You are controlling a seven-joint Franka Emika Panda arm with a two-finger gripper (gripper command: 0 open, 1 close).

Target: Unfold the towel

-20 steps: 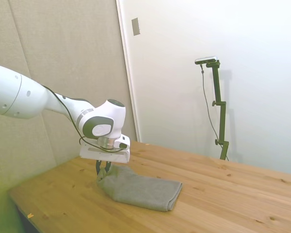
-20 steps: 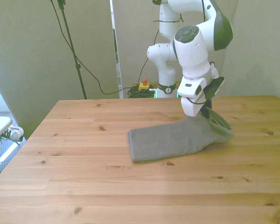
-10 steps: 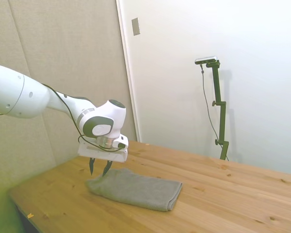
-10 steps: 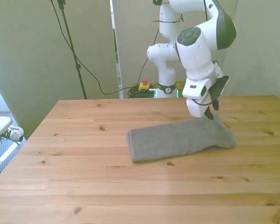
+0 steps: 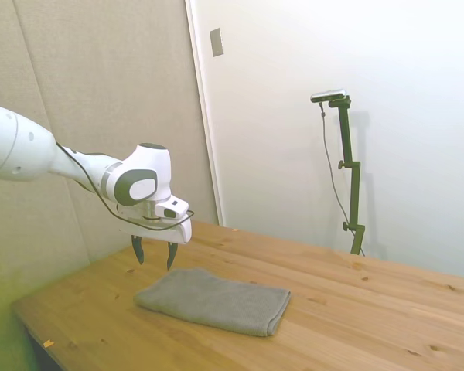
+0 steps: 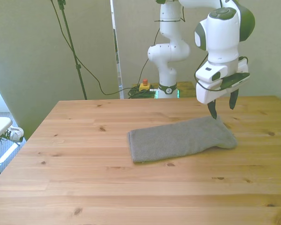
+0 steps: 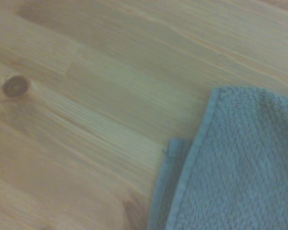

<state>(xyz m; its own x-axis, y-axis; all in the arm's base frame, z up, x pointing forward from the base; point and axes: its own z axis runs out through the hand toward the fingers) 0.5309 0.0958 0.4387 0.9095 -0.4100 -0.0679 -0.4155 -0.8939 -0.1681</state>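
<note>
A grey towel (image 6: 180, 138) is seen lying flat on a wooden table (image 6: 84, 178) after being let go by the gripper (image 6: 221, 106) of a white arm (image 5: 31, 151). A second ago the end of the cloth at the front view's right was pinched between the fingers and drawn up into a small peak; half a second ago it had been dropped and the fingers were parted just above it. Now the gripper (image 5: 153, 255) has been raised clear of the cloth and shifted further toward the front view's right and the far side of the table, with its jaws spread apart and nothing held between them. The freed end has settled into a rounded, slightly puffed shape.

The towel (image 5: 213, 300) is left still folded, at about the middle of the table. Its long axis is laid roughly across the front view, from left to right, with the right-hand end angled a little toward the far edge. The squarer, cut-looking end is pointed to the front view's left; the rounded end is found just below the open fingers.

In the wrist view, a corner of the towel (image 7: 240, 167) is shown against bare wood, with a second layer's edge peeping out beneath it.
</note>
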